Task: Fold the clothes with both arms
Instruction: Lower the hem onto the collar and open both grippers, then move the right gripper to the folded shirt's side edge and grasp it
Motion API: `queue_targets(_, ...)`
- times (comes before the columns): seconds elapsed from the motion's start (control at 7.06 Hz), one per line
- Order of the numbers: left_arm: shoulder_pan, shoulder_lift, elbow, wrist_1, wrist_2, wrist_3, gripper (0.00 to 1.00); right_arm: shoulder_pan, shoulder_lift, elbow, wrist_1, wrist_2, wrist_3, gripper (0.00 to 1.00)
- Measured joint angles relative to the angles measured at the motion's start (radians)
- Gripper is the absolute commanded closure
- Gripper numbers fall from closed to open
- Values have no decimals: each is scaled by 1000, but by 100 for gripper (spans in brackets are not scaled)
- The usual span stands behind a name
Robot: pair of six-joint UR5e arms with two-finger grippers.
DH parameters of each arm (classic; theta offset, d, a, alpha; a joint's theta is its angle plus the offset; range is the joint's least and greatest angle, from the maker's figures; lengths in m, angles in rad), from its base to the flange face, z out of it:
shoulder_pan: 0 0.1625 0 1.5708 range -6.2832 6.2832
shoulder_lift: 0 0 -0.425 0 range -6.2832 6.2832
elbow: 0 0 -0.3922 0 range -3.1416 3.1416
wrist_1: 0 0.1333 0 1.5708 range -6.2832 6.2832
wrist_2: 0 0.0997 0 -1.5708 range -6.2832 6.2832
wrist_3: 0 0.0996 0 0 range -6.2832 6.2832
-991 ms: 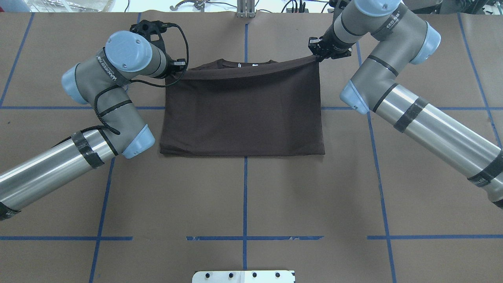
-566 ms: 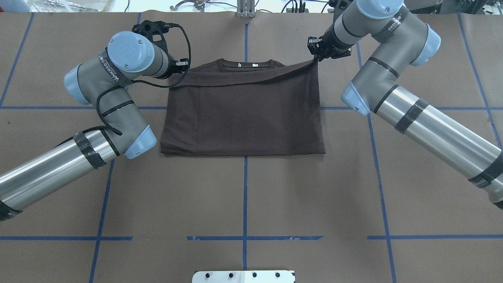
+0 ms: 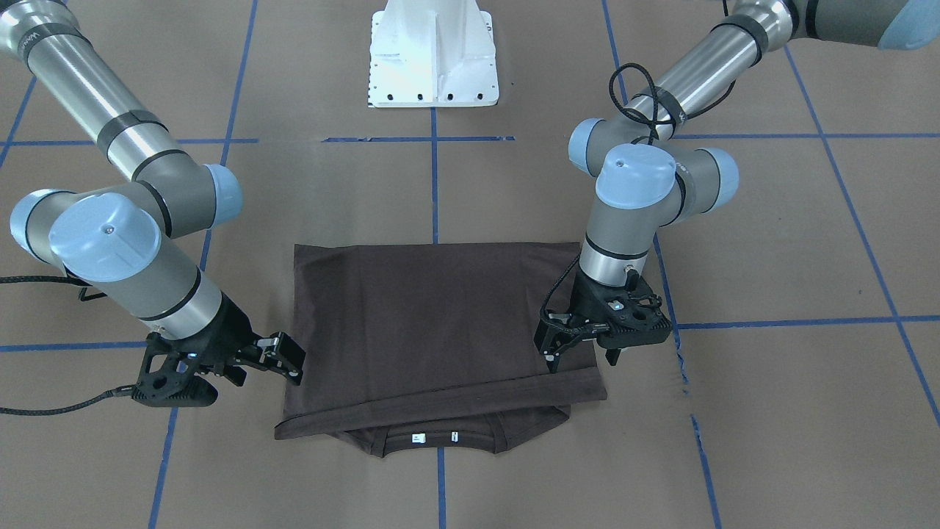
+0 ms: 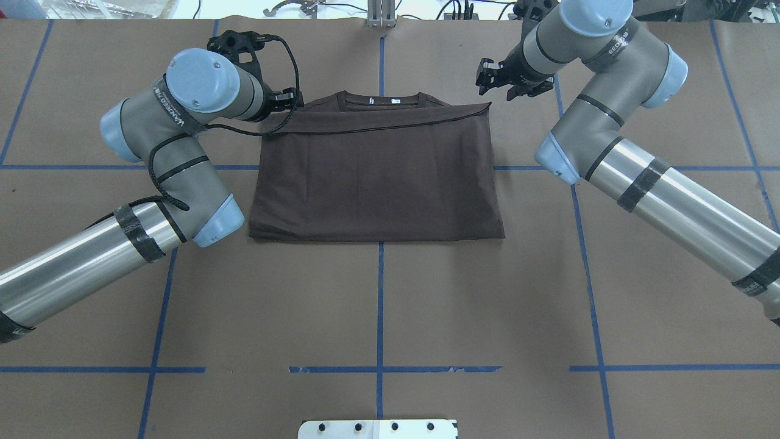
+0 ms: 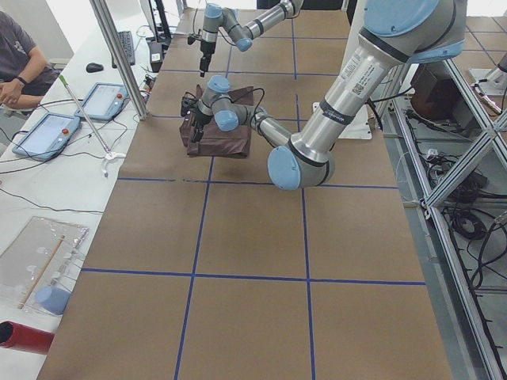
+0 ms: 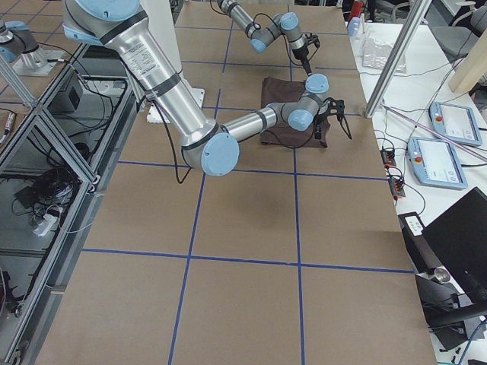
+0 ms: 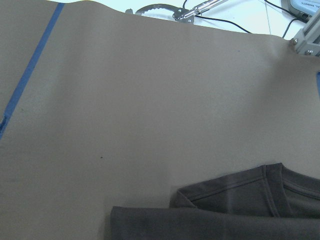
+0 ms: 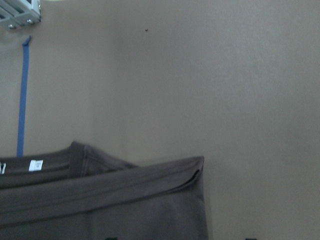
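The shirt [image 4: 378,177] lies folded in half on the table [image 4: 378,317], toward 12 o'clock from centre, with its collar [image 4: 381,99] showing at the 12 o'clock edge. It looks light, thin and limp. It would likely sag and crease unless pinched at two corners together, and the 10 and 2 o'clock corners suit best. The left gripper [image 3: 581,360] hangs spread above the 10 o'clock corner. The right gripper [image 4: 496,80] is spread just off the 2 o'clock corner. Neither holds anything. One shirt, two grippers.

T-shirt [image 4: 378,177] between left arm [image 4: 183,122] and right arm [image 4: 594,125]
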State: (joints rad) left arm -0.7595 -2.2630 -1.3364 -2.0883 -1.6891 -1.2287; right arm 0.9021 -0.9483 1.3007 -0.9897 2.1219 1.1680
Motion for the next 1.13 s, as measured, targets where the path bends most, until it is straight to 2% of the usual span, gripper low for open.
queue_targets(0.14, -1, 4, -18, 4, -21, -3, 0, -18, -80, 94, -1, 26, 48, 0)
queue_targets(0.42, -1, 11, -48, 7, -32, -5, 0, -105, -210, 236, -4, -9, 133, 1)
queue_targets(0.71, -1, 17, -64, 8, -32, -5, 0, -198, -251, 275, -4, -66, 151, 6)
queue_targets(0.85, -1, 18, -67, 8, -32, -4, 0, -227, -257, 279, -4, -75, 152, 24)
queue_targets(0.99, -1, 18, -68, 8, -32, -4, 0, -246, -258, 279, -4, -78, 153, 78)
queue_targets(1.13, -1, 19, -69, 8, -32, -3, 0, -256, -258, 280, -4, -78, 152, 100)
